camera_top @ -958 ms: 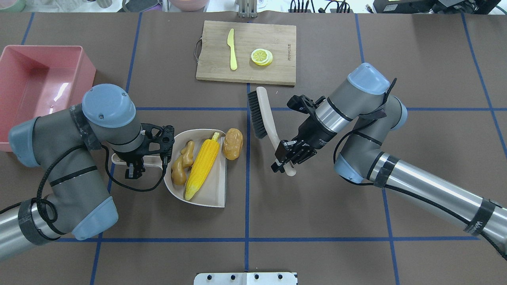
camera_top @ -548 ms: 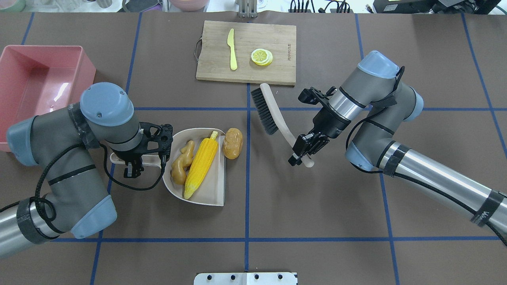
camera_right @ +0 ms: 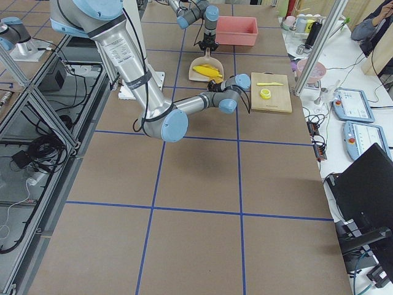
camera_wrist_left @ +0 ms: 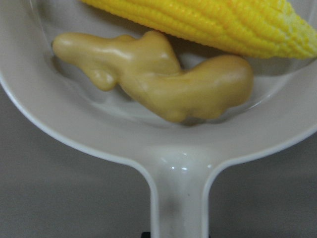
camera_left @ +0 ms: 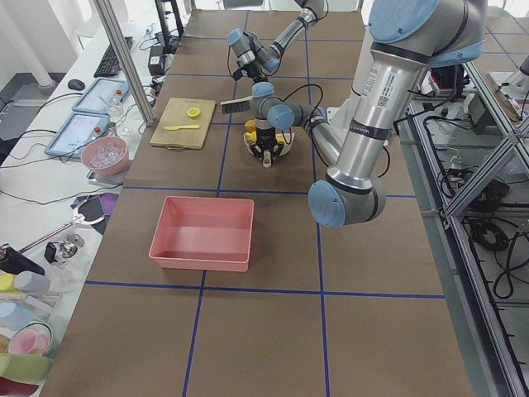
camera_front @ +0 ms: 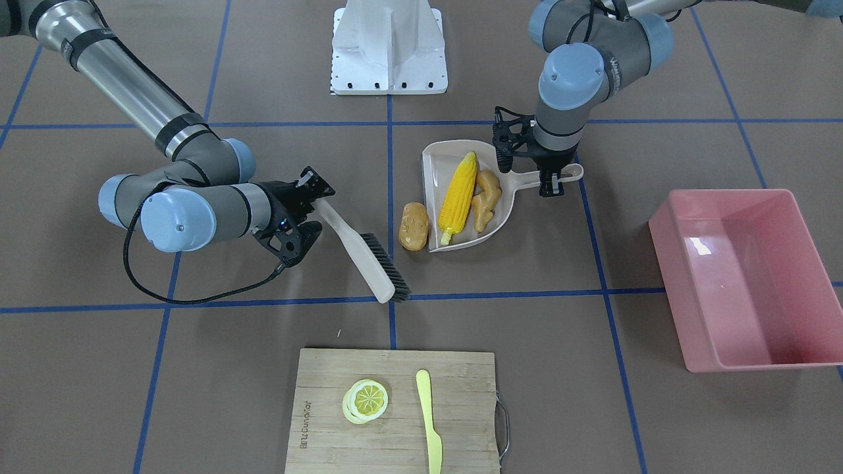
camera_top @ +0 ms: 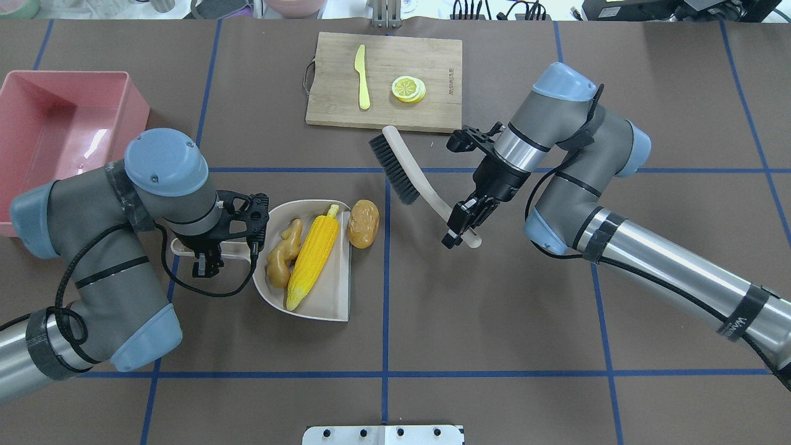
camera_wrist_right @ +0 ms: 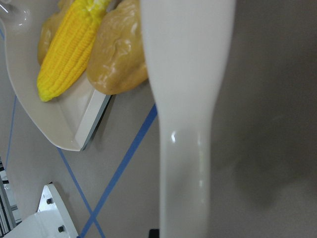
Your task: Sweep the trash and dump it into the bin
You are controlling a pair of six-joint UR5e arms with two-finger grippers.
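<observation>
A yellow corn cob and a tan ginger root lie inside the beige dustpan. A brown potato rests on the table just outside the pan's open edge. My left gripper is shut on the dustpan's handle, which runs straight down between the fingers in the left wrist view. To the right of the potato, my right gripper is shut on the handle of a white brush. Its black bristles are raised and angled toward the cutting board. The pink bin stands empty at the far left.
A wooden cutting board at the back centre carries a pale yellow knife and lemon slices. The robot's white base plate is at the near edge. A person sits beyond the table's far end.
My right gripper has carried the brush away from the potato, first rightward, then back toward the cutting board, with the bristle head swinging left. The left gripper and dustpan have barely moved.
</observation>
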